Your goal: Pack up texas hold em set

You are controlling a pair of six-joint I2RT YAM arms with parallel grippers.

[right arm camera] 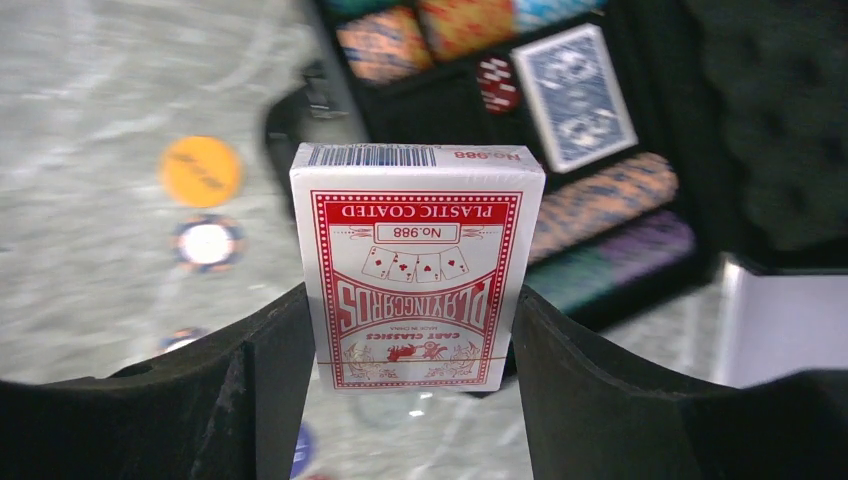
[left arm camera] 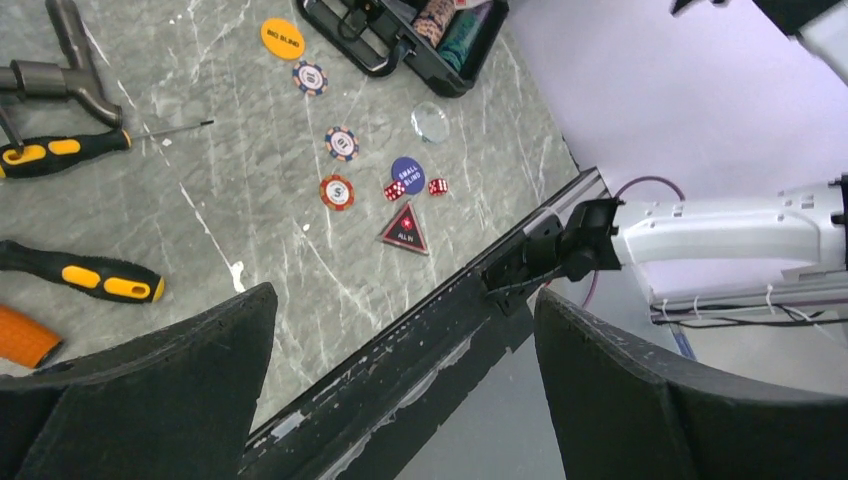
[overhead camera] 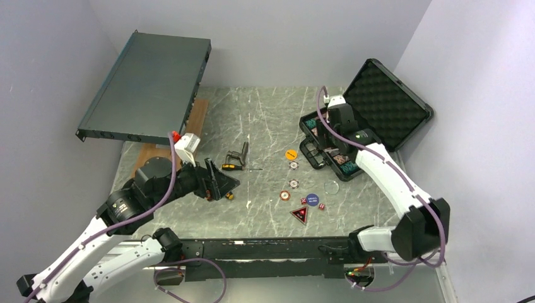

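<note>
Grey marbled worktop [overhead camera: 265, 120], pale lilac walls [overhead camera: 265, 38]. Upper right of the top view: black case [overhead camera: 386, 101] open, foam lid up. Right tool [right arm camera: 410, 300] clamped on red card deck [right arm camera: 415, 270] across its two long sides, above the case's near edge, blue deck [right arm camera: 575, 95] already slotted beyond. Likely light, stiff, wrap probably slick; best held mid-sides, squarely, to avoid twisting. Left tool [left arm camera: 405, 300] apart, empty, left of centre in the top view. Chips [left arm camera: 337, 191], dice [left arm camera: 438, 186], dealer buttons [left arm camera: 407, 171] loose mid-worktop.
</note>
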